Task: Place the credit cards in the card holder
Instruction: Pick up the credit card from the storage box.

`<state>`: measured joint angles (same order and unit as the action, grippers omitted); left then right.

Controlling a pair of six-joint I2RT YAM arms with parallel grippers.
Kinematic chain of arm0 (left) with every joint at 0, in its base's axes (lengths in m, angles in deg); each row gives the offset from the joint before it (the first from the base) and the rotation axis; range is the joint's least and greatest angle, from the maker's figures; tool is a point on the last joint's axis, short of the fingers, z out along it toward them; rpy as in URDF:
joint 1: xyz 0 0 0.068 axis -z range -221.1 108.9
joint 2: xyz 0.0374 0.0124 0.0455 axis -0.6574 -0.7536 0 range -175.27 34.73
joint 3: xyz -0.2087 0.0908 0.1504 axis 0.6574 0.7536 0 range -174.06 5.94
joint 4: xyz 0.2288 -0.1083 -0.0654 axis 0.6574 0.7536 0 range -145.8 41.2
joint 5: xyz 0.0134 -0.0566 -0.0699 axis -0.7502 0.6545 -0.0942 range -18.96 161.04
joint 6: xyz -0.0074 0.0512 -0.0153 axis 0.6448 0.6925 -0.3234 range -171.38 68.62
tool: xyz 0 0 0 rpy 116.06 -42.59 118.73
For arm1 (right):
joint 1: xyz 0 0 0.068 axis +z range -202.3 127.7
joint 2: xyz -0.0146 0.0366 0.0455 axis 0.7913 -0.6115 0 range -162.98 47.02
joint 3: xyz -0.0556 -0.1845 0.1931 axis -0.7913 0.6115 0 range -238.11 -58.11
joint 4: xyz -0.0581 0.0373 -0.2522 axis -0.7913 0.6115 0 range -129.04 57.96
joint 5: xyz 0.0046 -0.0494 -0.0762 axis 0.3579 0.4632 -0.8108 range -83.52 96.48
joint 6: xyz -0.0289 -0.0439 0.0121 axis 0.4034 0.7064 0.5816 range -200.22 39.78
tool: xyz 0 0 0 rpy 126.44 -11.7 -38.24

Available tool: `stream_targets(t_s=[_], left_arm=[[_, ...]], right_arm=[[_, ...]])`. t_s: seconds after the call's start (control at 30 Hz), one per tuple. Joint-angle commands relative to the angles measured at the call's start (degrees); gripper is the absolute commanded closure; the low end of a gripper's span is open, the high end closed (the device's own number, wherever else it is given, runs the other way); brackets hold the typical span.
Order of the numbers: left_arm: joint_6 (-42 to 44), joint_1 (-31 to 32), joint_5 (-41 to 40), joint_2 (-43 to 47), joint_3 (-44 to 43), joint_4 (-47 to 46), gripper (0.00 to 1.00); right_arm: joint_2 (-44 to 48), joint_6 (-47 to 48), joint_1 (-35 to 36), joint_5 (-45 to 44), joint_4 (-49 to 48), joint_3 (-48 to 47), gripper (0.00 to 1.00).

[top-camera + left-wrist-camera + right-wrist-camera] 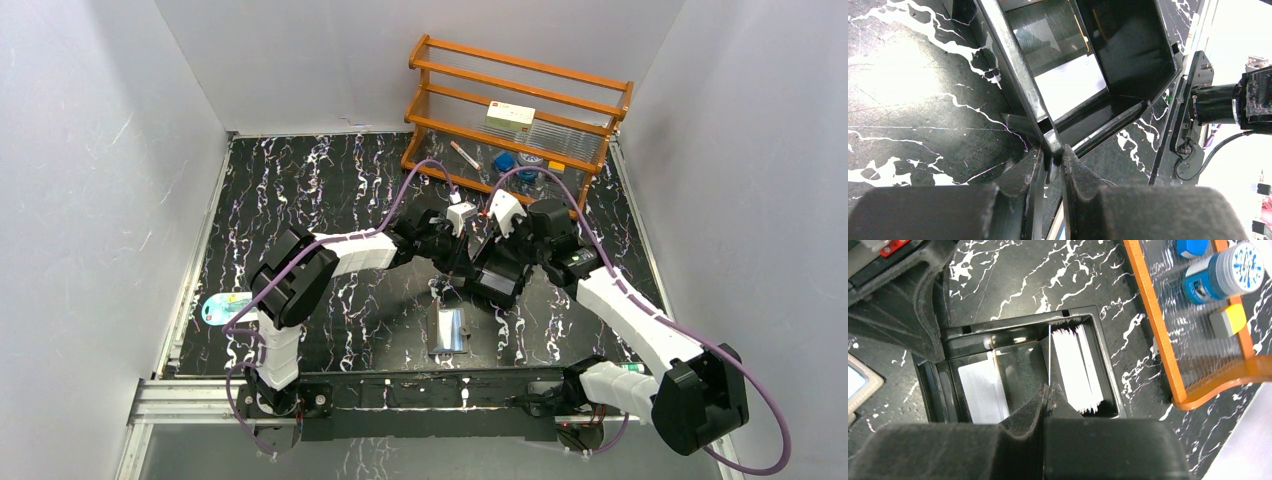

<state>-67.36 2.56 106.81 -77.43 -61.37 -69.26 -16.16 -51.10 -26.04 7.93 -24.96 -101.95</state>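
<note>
Top external, black white-veined tabletop (330, 180), card holder (447, 330), grey walls (90, 150)

Twin arms in white and black, trailing purple cable
The left arm (345, 250) and right arm (630, 305) share white ribbed shells between bulky black joint housings; a purple cable (428, 162) loops along each, and the fingers (1020, 180) are matte dark grey, roughly grained

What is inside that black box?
Stacked white cards stand at one side of the black box; the right tool pinches one edge-on. Whatever lies beneath them is covered.
</note>
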Motion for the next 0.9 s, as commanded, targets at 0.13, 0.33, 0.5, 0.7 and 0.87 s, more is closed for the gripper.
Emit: stream_targets(t_s=[0.13, 0.33, 0.5, 0.7, 0.87], left_arm=[[-0.47, -0.24, -2.80, -1.16, -0.94, 4.75, 0.85], [0.23, -0.24, -3.95, -0.11, -1.22, 6.10, 0.72], [-0.16, -0.26, -5.63, 2.40, -1.64, 7.43, 0.66], [-4.29, -0.33, -13.18, 7.30, -3.46, 12.90, 0.57], [-8.46, -0.20, -24.59, 10.27, -8.37, 29.68, 0.53]], right_arm=[[-0.53, -22.53, -0.40, -12.30, 1.99, -9.26, 1.00], [2.16, -29.82, -0.36, -11.44, 1.60, -9.88, 1.00], [9.71, -34.80, -0.30, -11.27, -0.90, -6.79, 1.00], [12.98, -44.50, -0.37, -14.18, 3.64, -8.48, 1.00], [13.80, -49.60, -0.36, -14.35, 9.23, -9.88, 1.00]])
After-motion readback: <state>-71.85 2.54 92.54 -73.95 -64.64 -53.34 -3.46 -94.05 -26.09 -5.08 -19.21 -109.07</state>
